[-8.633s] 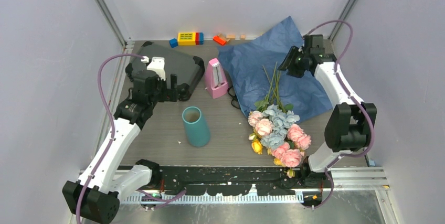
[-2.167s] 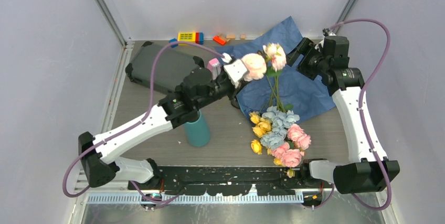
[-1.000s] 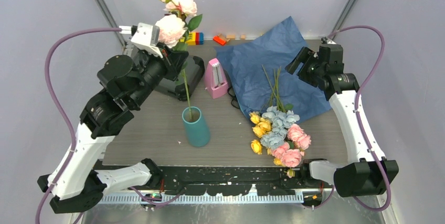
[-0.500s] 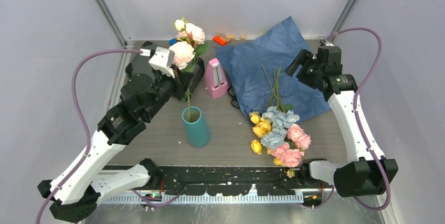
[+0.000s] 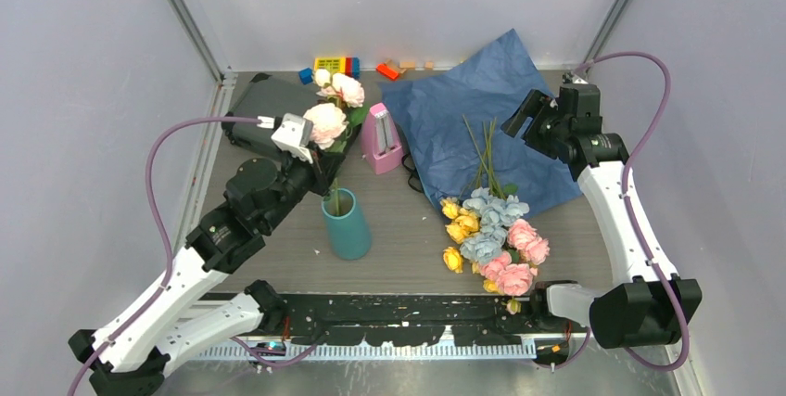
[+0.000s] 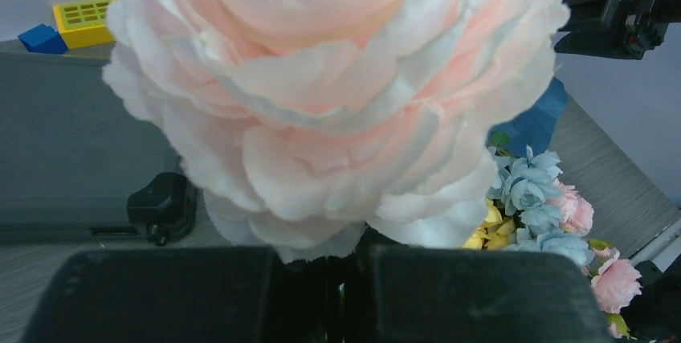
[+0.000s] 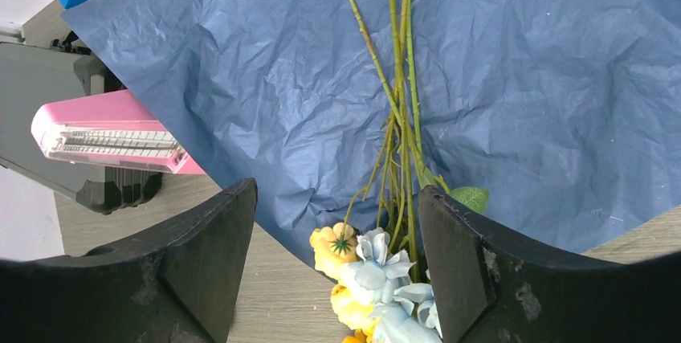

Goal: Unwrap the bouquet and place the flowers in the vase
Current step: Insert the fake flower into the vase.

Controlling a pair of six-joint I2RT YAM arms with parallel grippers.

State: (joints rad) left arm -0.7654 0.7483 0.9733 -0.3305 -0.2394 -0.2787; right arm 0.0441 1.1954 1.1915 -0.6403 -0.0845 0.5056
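The teal vase (image 5: 346,223) stands upright at the table's middle left. My left gripper (image 5: 318,162) is shut on the green stem of a pink flower (image 5: 326,122), just above the vase mouth, and the stem's lower end goes into the vase. The left wrist view is filled by that bloom (image 6: 337,94) above the closed fingers (image 6: 474,295). The other flowers (image 5: 489,234) lie on the table, stems (image 7: 401,78) on the spread blue paper wrap (image 5: 463,108). My right gripper (image 5: 519,120) hovers open over the paper, nothing between its fingers (image 7: 474,263).
A pink metronome (image 5: 381,136) stands just behind the vase. A black case (image 5: 269,104) lies at the back left, close to the left arm. Toy blocks (image 5: 334,66) sit along the back edge. Enclosure walls close in both sides.
My left arm has risen and brought the pink flower over, putting its stem into the vase. The right arm has risen a little and opened its gripper wider.
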